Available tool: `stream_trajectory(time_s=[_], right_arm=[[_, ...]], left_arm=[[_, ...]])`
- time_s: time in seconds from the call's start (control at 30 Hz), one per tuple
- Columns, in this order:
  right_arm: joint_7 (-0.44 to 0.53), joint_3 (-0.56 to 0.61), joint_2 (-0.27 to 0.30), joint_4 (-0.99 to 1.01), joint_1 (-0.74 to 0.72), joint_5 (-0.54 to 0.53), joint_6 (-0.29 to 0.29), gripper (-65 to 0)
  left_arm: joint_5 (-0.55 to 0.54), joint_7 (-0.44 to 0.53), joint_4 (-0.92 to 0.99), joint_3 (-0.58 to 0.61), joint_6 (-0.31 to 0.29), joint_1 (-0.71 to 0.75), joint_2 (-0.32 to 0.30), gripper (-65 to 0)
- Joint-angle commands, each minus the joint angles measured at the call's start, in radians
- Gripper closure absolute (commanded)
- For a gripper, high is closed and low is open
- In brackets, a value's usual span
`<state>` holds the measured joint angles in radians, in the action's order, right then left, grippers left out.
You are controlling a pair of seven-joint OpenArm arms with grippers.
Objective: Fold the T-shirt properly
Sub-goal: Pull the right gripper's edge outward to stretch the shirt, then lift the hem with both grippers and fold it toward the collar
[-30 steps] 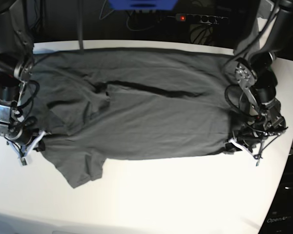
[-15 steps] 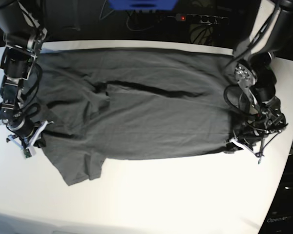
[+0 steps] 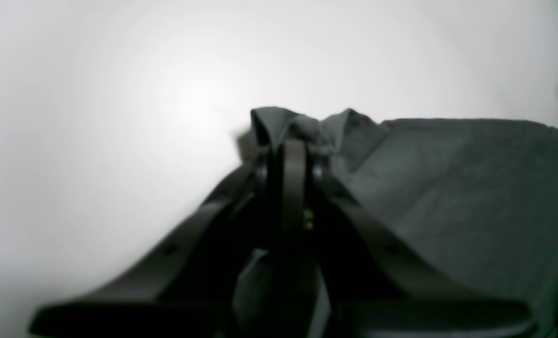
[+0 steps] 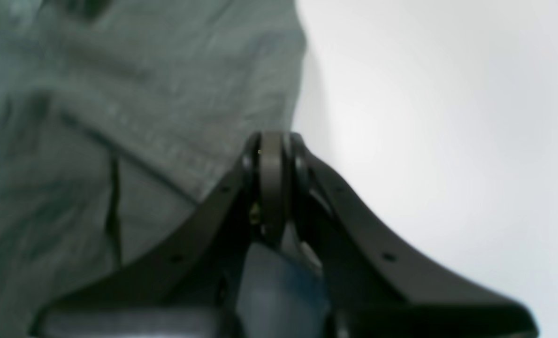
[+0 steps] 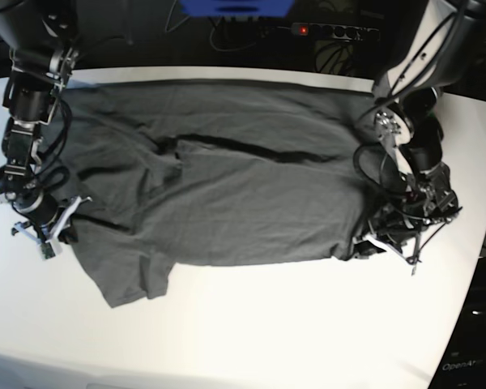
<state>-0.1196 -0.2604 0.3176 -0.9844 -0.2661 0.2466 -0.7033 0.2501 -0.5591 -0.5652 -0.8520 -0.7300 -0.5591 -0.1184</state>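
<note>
Charcoal-grey cotton covers most of the white table (image 5: 251, 324): the T-shirt (image 5: 227, 194) lies spread flat and wrinkled, long axis running from nine to three o'clock in the base view, with one sleeve sticking out toward seven o'clock and a dark crease line across its upper middle. Beyond the far table edge, at twelve o'clock, sit a blue box (image 5: 236, 6) and a black power strip (image 5: 328, 31) with a red light among loose cables; none of these touches the cloth.

The left gripper (image 5: 371, 243) is at the shirt's four o'clock corner, its arm bent down steeply from the two o'clock side. Its jaws are closed on a bunched-up fold of the T-shirt's edge, which the left wrist view shows puckered up above the fingertips (image 3: 294, 155).

The right gripper (image 5: 58, 228) is at the shirt's eight o'clock edge, its arm reaching down from the eleven o'clock corner. Its jaws are pressed together right at the cloth's border; whether fabric is pinched between them cannot be told.
</note>
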Motion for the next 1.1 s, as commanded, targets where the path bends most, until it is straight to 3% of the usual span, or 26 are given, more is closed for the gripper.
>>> stream_trajectory(time_s=[0.0,0.33,0.5,0.63,0.77,0.87,1.07], right_arm=[[0.022,-0.004,0.016,-0.043,-0.011,-0.016,0.005,-0.3],[0.021,-0.006,-0.007,-0.281,0.146,-0.016,0.005,-0.3],[0.022,-0.006,-0.008,-0.308,0.192,-0.016,0.005,-0.3],[0.022,-0.006,-0.015,-0.308,0.212,-0.016,0.005,-0.3],[0.022,-0.006,-0.013,-0.371,0.248,-0.016,0.005,-0.3],[0.013,-0.006,-0.013,-0.459,0.288,-0.014,0.005,-0.3],[0.011,-0.037,-0.015,-0.545,0.331,-0.013,0.005,-0.3]], left_arm=[[0.117,-0.144,0.018,0.009,0.032,0.026,0.012,-3.7],[0.117,-0.175,-0.077,0.007,0.032,0.063,0.035,-3.7],[0.116,-0.266,-0.352,0.029,0.032,0.142,0.104,-3.9],[0.067,-0.338,-0.626,0.145,0.032,0.245,0.155,-3.9],[-0.076,-0.436,-0.82,0.248,0.032,0.328,0.141,-3.9],[-0.163,-0.499,-0.886,0.28,0.032,0.347,0.096,-3.9],[-0.191,-0.51,-0.887,0.277,0.032,0.348,0.053,-3.9]])
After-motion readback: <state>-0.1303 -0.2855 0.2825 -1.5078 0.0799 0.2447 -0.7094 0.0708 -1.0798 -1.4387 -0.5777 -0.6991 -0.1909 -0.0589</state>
